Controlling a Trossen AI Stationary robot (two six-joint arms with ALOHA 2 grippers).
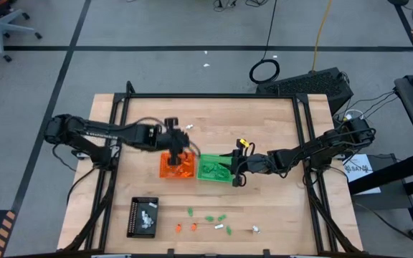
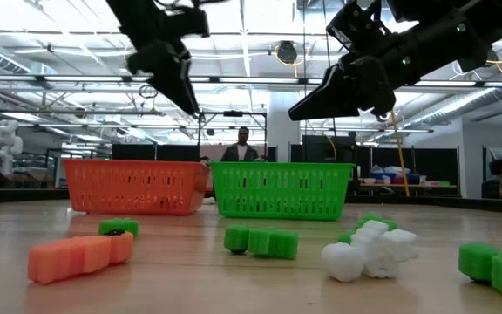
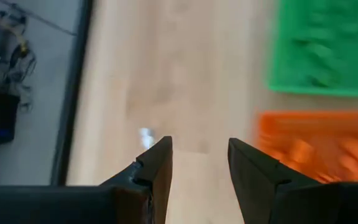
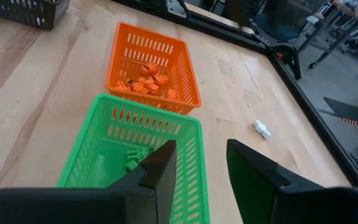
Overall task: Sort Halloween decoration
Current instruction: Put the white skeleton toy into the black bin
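The orange tray (image 1: 176,168) and the green tray (image 1: 214,170) stand side by side at mid-table. Orange trinkets (image 4: 145,84) lie in the orange tray, green ones (image 4: 135,160) in the green tray. My left gripper (image 1: 181,149) hangs open above the wood just beyond the orange tray's far edge, with nothing between its fingers (image 3: 160,165). My right gripper (image 4: 201,162) is open and empty too, over the green tray's right rim. Loose decorations lie near the front edge: green (image 1: 210,218), orange (image 1: 186,227) and white (image 1: 255,229). One white trinket (image 1: 190,127) lies on the far side.
A black rectangular tray (image 1: 142,216) with white pieces stands at the front left. Black rails run along the table's left and right sides (image 1: 303,136). Bare wood lies between the trays and the loose trinkets. In the low view, people show in the room behind (image 2: 243,146).
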